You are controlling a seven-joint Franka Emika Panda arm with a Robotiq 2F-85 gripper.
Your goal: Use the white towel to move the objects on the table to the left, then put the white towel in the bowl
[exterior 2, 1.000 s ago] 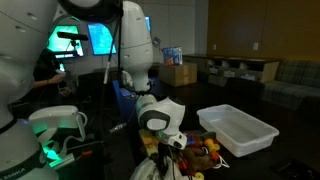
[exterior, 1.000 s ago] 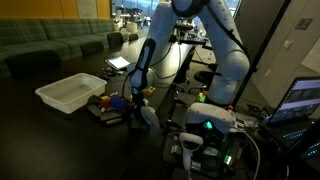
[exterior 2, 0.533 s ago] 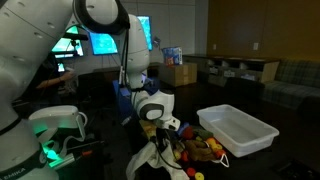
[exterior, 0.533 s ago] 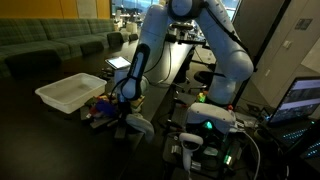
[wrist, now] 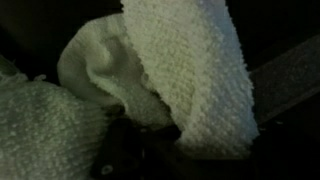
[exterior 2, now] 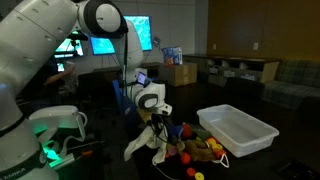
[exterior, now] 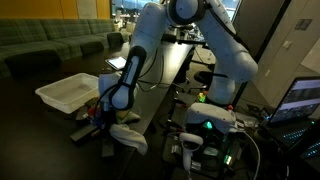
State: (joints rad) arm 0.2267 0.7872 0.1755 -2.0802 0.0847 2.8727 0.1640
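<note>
Wrist view is being filled by the white towel (wrist: 195,70), its looped cloth bunching close against the lens, with only dark patches showing around it; the jaws are hiding under the folds there; in both exterior views the white arm (exterior: 135,60) is reaching down over the dark counter (exterior: 45,125) and the jaws are pinching the towel near its top, closed on the cloth; the towel (exterior 2: 143,146) is lying around them in a loose, crumpled heap on the counter; in an exterior view a cluster of small colourful objects (exterior 2: 195,150) is lying on the counter just beside the towel, between it and the white tub (exterior 2: 238,130); the tub is sitting upright on the counter, near the objects and apart from the towel; in an exterior view the towel (exterior: 128,138) is lying near the counter's edge, with the tub (exterior: 68,92) sitting further back on the counter
</note>
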